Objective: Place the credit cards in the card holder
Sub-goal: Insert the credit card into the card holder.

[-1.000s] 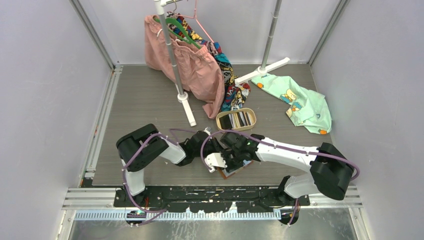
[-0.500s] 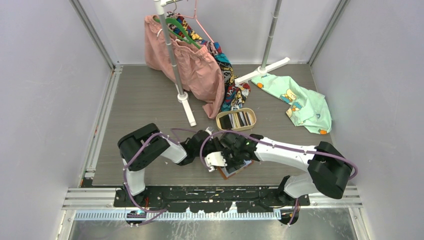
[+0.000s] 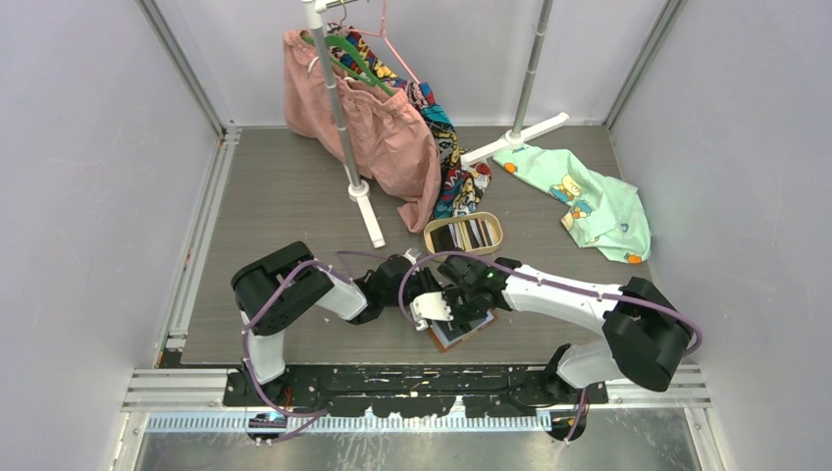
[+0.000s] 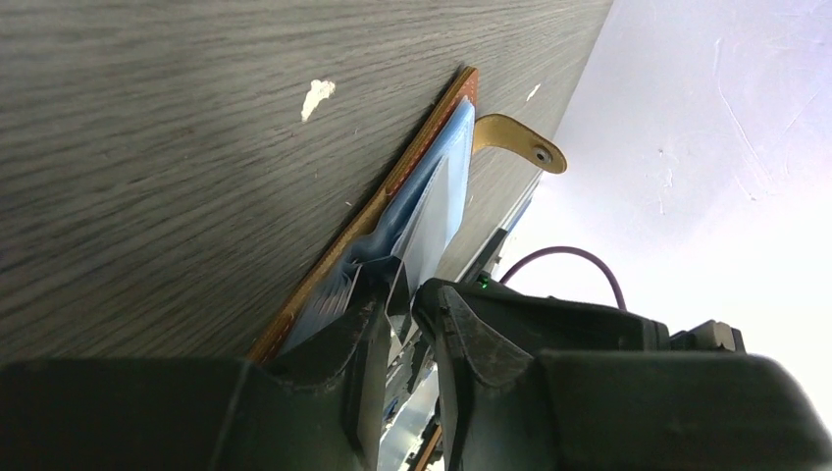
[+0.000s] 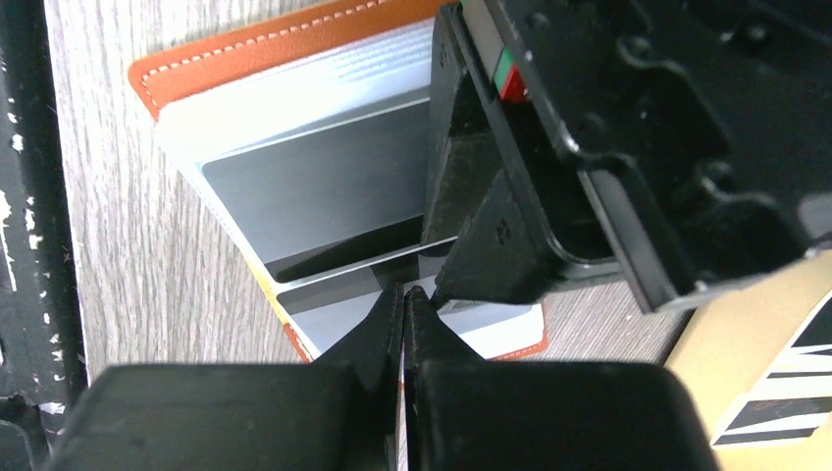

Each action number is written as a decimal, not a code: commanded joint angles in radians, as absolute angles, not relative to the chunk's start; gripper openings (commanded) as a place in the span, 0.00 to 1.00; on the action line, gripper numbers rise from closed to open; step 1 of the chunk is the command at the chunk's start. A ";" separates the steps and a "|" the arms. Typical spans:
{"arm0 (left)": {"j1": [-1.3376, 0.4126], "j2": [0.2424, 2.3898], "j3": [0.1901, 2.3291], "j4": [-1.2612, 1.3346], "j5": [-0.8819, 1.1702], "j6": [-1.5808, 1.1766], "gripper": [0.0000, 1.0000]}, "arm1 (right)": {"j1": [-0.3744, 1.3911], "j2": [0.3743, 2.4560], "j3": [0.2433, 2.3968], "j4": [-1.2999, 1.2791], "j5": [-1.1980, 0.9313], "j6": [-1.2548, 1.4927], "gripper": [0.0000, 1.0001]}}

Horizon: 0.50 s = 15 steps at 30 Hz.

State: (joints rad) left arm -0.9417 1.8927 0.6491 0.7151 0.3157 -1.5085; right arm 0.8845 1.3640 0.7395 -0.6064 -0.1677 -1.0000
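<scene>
The tan-brown card holder (image 3: 463,332) lies open on the table near the front edge, with greyish pockets (image 5: 314,186) and a snap tab (image 4: 520,143). A yellow-orange card edge (image 5: 266,287) sticks out of one pocket. My left gripper (image 3: 420,290) is opening at a bluish pocket leaf (image 4: 432,211) of the holder; its jaws (image 4: 407,289) stand a little apart. My right gripper (image 3: 449,312) hovers over the holder, its jaws (image 5: 404,289) shut with no card seen between them. Several dark and light credit cards (image 3: 467,235) lie in the oval tray.
The oval beige tray (image 3: 432,228) stands just behind the grippers; it also shows in the right wrist view (image 5: 746,324). A garment rack base (image 3: 365,208) with a pink cloth (image 3: 383,128) is behind. A mint cloth (image 3: 594,201) lies at the back right.
My right gripper has shifted a little to the right and closer over the card holder. The left gripper has stayed at the holder.
</scene>
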 commanded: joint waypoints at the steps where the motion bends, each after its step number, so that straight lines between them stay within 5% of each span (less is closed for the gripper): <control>1: -0.941 1.915 0.635 0.612 0.323 -1.452 0.26 | 0.860 1.358 0.742 -0.611 -0.140 -1.022 0.01; 8: -0.939 1.921 0.643 0.607 0.334 -1.445 0.27 | 0.839 1.292 0.758 -0.676 -0.382 -1.012 0.03; 15: -0.939 1.929 0.646 0.618 0.334 -1.450 0.27 | 0.906 1.356 0.755 -0.633 -0.345 -0.990 0.03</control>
State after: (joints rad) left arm -0.9375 1.8946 0.6529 0.7158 0.3298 -1.4891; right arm 0.8703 1.3293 0.7391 -0.6590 -0.3313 -0.9993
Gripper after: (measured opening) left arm 0.265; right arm 0.039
